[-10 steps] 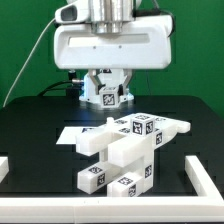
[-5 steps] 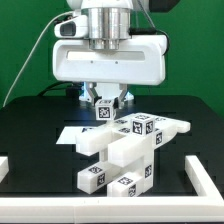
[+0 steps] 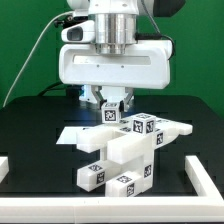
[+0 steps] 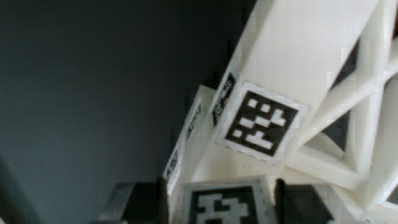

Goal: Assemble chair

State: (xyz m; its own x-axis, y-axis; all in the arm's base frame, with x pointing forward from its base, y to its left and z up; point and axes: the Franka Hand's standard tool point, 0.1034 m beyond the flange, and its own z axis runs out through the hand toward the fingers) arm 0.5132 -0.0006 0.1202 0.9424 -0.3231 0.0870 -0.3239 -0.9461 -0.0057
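Observation:
The partly built chair (image 3: 125,152) is a stack of white tagged blocks and panels on the black table, in the middle of the exterior view. My gripper (image 3: 112,108) hangs just above its back edge, shut on a small white tagged chair part (image 3: 112,112). In the wrist view that part (image 4: 224,205) sits between my dark fingers (image 4: 143,203), tag facing the camera. Beyond it, the chair's X-braced piece (image 4: 320,95) rises with a tag (image 4: 263,121) on its frame. The held part's lower end is hidden.
A thin white border frame shows at the exterior view's right (image 3: 205,180) and left (image 3: 4,165) corners. The flat marker board (image 3: 72,131) lies behind the chair, toward the exterior view's left. A cable (image 3: 30,62) hangs against the green backdrop.
My gripper, still holding the small tagged part, has moved straight down in the exterior view, closer to the chair. The chair has moved slightly.

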